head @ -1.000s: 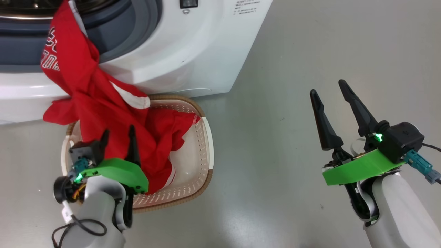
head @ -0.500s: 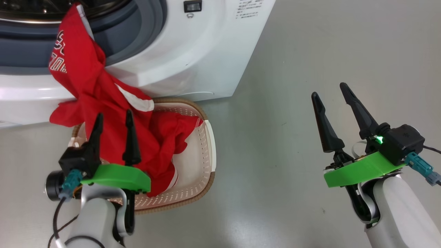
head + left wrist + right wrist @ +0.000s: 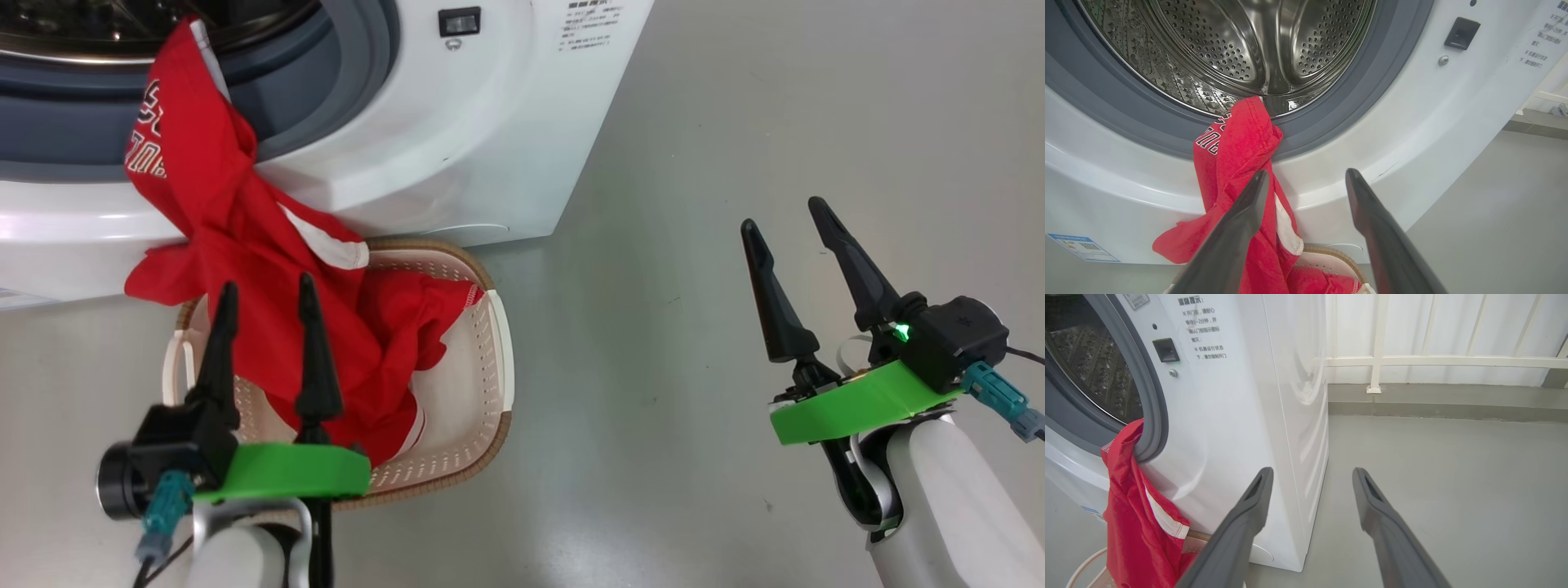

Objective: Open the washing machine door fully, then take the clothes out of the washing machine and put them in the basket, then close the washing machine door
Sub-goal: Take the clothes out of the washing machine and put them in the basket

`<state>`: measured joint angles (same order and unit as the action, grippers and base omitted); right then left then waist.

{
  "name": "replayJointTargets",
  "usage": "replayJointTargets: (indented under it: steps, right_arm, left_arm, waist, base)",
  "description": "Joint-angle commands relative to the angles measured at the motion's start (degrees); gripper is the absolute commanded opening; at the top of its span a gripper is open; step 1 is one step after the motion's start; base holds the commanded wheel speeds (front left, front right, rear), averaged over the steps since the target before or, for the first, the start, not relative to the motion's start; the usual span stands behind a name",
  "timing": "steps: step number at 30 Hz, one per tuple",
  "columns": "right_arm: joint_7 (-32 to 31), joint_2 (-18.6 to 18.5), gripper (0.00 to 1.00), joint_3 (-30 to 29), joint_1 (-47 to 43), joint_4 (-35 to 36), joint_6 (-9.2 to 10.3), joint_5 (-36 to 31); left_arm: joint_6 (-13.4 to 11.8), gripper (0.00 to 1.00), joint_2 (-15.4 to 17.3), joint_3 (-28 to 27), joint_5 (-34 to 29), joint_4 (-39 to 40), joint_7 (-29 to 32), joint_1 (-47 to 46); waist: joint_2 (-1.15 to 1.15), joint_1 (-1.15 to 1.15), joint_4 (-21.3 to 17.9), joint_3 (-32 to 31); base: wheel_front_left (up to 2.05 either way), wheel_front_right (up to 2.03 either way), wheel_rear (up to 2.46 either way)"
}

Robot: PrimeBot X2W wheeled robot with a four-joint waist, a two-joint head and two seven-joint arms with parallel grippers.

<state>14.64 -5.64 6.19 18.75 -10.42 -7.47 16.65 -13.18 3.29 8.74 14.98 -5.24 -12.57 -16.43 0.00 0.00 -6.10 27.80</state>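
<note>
Clothes (image 3: 245, 269) half out: 1 end in basket (image 3: 499, 335), other hooked on washing machine (image 3: 457, 122) lip. Left gripper (image 3: 266, 283), right gripper (image 3: 783, 214) wide, empty. Door closing left.

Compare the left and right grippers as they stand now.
The left gripper is over the basket and the red clothes; the right gripper is over grey floor. The left faces the drum of the washing machine; the right faces past its side. Both are open, empty.
</note>
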Motion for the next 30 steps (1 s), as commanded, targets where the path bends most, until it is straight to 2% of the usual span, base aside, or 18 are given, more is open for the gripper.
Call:
replayJointTargets:
  steps: [1,7,14,30]
  right_arm:
    - [0.4,-0.4,1.00,0.8,-1.7,1.4,-0.02,-0.1]
    - [0.4,-0.4,1.00,0.7,-1.8,1.4,-0.02,-0.1]
    - [0.4,-0.3,1.00,0.9,-1.8,1.3,-0.02,0.0]
    - [0.4,0.0,1.00,1.0,-1.7,1.3,-0.02,0.0]
  left_arm:
    - [-0.5,1.00,1.1,-1.3,-0.9,2.5,0.3,1.5]
    - [-2.3,1.00,1.4,-1.1,-1.7,7.4,1.9,4.3]
    - [-3.0,1.00,1.4,-0.8,-1.7,9.7,2.7,5.7]
    - [-2.4,1.00,1.8,-1.4,0.9,9.5,3.9,4.5]
  waist:
    - [0.00,0.00,0.1,0.0]
    - [0.00,0.00,0.3,-0.2]
    - [0.00,0.00,0.4,-0.5]
    - [0.00,0.00,-0.2,-0.3]
  base:
    - [0.00,0.00,0.00]
    - [0.00,0.00,0.00]
    - [0.00,0.00,0.00]
    - [0.00,0.00,0.00]
